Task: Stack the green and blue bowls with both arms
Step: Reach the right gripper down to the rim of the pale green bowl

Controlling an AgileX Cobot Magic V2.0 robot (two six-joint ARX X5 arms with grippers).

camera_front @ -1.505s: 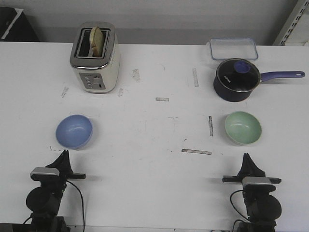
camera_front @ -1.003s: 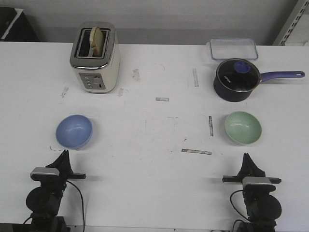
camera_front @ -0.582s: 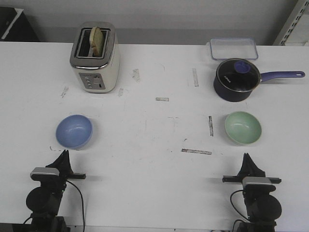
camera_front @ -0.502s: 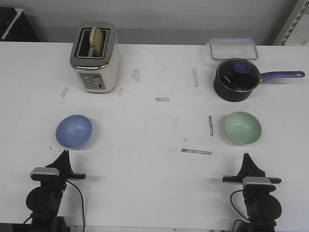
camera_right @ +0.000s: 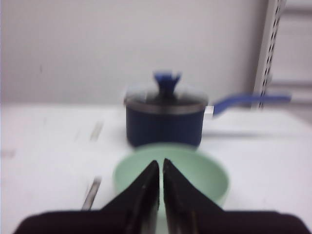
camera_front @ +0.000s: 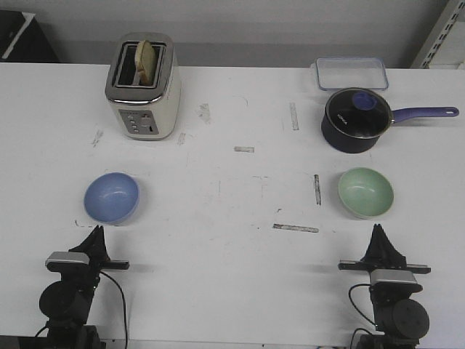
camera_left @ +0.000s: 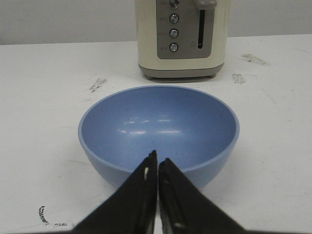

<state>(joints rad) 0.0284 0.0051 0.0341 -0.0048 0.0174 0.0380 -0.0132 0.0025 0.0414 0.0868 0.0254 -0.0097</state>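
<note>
The blue bowl (camera_front: 111,197) sits upright, mouth up, on the left half of the white table (camera_front: 232,196); being round, it has no long axis. The green bowl (camera_front: 365,192) sits the same way on the right half, well apart from the blue one. Seen from the table's middle, the blue bowl lies at about 9 o'clock and the green at about 3 o'clock. The left gripper (camera_front: 94,236) hangs just near of the blue bowl, at its 6 o'clock, apart from it; in the left wrist view its fingers (camera_left: 146,187) are pressed together, holding nothing. The right gripper (camera_front: 379,236) stands at the green bowl's 6 o'clock, also apart, fingers (camera_right: 146,187) closed to a thin slit and empty, though that view is blurred. A cream toaster (camera_front: 142,86) with a slice in its slot stands at the blue bowl's 12 o'clock, well clear. A navy saucepan (camera_front: 354,120) with lid stands near the green bowl at 12 o'clock, its handle pointing to 3 o'clock; a clear container (camera_front: 350,73) lies behind it near the far edge. Bare table lies between the bowls, marked only by scuffs.
</note>
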